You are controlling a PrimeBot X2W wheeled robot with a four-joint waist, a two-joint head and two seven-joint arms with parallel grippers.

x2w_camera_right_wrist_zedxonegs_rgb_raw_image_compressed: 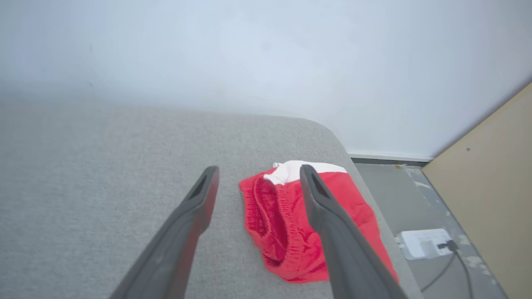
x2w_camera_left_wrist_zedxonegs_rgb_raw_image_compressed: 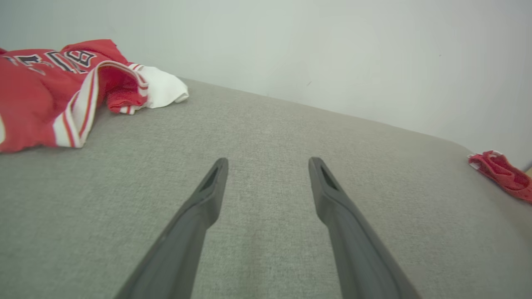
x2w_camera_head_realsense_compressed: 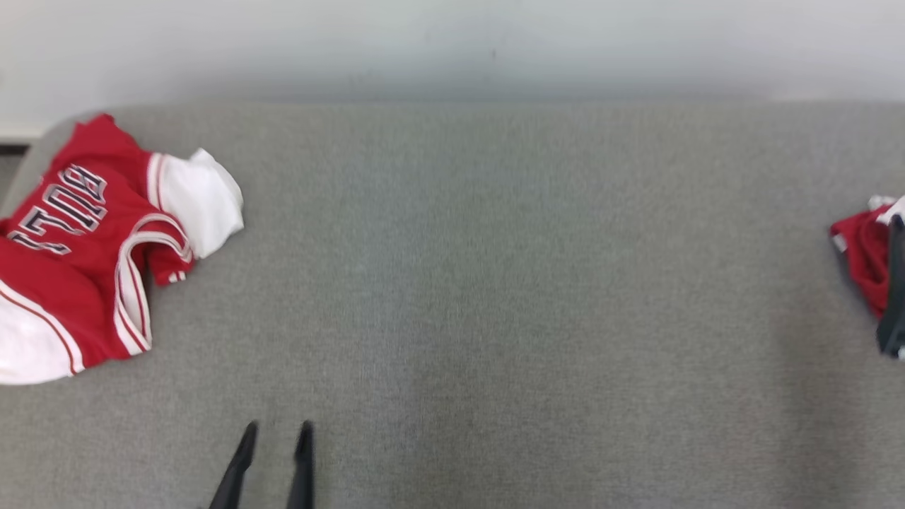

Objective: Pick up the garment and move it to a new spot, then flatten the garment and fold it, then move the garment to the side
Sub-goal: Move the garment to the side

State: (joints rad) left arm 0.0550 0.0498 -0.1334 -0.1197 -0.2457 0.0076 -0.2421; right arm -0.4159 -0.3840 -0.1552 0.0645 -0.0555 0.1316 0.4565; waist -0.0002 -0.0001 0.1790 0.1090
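Hovering the left gripper (x2w_camera_head_realsense_compressed: 278, 431) low over the bare front-left part of the grey fabric-covered table (x2w_camera_head_realsense_compressed: 495, 247), showing both long dark fingers spread apart and pinching nothing. Poising the right gripper (x2w_camera_right_wrist_zedxonegs_rgb_raw_image_compressed: 258, 172) over the small red garment (x2w_camera_right_wrist_zedxonegs_rgb_raw_image_compressed: 282, 232) at the table's right edge, likewise showing its fingers parted with nothing caught between them; not allowing a call, in the right wrist view, on whether touching the cloth or hanging clear of it. Showing that garment lying bunched beside the table's rounded far-right corner, with its red mesh crumpled and a strip of white trim at its far end. Showing a red jersey (x2w_camera_head_realsense_compressed: 71, 283) with white sleeves, striped trim and dark lettering sprawling rumpled at the table's left edge, well apart from both grippers and from the small red garment. Backing it all with a pale wall (x2w_camera_head_realsense_compressed: 452, 42). Revealing, past the right corner, a grey floor (x2w_camera_right_wrist_zedxonegs_rgb_raw_image_compressed: 382, 187), a white power strip (x2w_camera_right_wrist_zedxonegs_rgb_raw_image_compressed: 422, 243) with a dark cable plugged in, and a tan panel (x2w_camera_right_wrist_zedxonegs_rgb_raw_image_compressed: 490, 182).
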